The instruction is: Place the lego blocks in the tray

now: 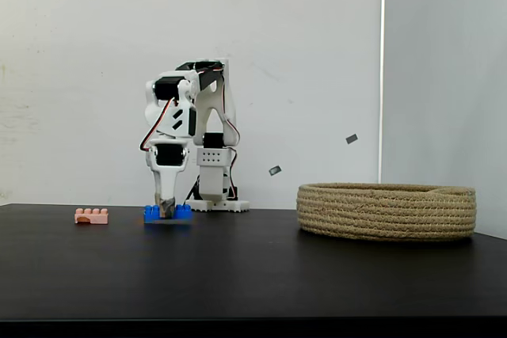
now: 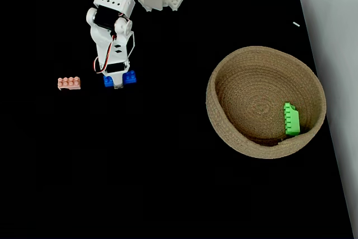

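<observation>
The long blue brick [image 1: 181, 212] lies on the black table, left of centre. My gripper [image 1: 166, 208] points straight down over its middle, with one finger on each long side, shut on it. From above, the blue brick [image 2: 130, 77] shows on both sides of the gripper [image 2: 117, 81]. The pale pink brick [image 1: 92, 215] lies alone to the left, also seen from above [image 2: 69, 83]. The bright green brick [image 2: 291, 119] rests inside the rope tray [image 2: 224, 71], against its right wall. In the side view the tray [image 1: 386, 211] stands at the right.
The arm's white base [image 1: 218, 203] stands at the back of the table, behind the blue brick. A wide stretch of bare black table [image 2: 168, 155] separates the bricks from the tray. The table's right edge [image 2: 330, 138] runs close to the tray.
</observation>
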Robot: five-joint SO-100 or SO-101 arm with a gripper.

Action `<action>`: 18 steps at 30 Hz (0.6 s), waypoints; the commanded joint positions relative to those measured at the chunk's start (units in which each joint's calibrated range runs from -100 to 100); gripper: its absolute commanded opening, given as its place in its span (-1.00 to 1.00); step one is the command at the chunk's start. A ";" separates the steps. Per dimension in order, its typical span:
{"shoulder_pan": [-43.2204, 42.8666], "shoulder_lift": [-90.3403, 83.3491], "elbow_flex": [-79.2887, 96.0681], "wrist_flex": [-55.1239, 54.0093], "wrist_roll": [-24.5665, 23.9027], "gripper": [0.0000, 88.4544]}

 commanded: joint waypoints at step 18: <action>-41.82 -11.68 -19.96 -11.54 4.49 -1.00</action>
